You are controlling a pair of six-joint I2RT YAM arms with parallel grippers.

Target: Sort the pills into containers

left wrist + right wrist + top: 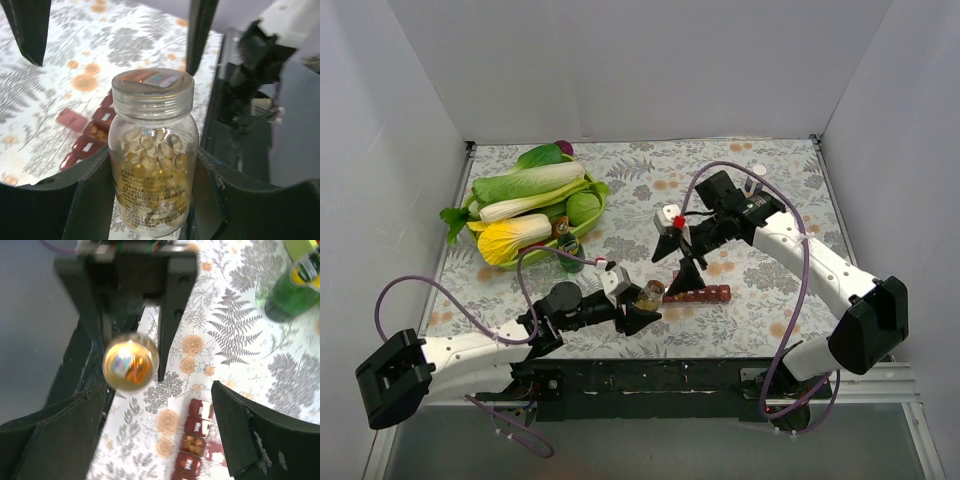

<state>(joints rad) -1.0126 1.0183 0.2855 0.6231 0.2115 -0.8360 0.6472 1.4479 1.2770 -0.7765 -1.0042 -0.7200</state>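
My left gripper (642, 305) is shut on a clear pill bottle (649, 293) full of yellow capsules and holds it upright by its body (152, 150). The containers (700, 294) are a dark-red strip of joined compartments, lying on the table just right of the bottle. One compartment (194, 444) stands open with yellowish pills inside, and the strip also shows in the left wrist view (95, 132). My right gripper (682, 262) is open and empty, hovering above the strip's left end. From it I look down on the bottle's top (131, 361).
A green basket (595, 205) of vegetables stands at the back left. A small green bottle (570, 256) stands in front of it and shows in the right wrist view (292, 292). A small white-capped bottle (758, 172) is at the back right. The black rail (650, 375) runs along the near edge.
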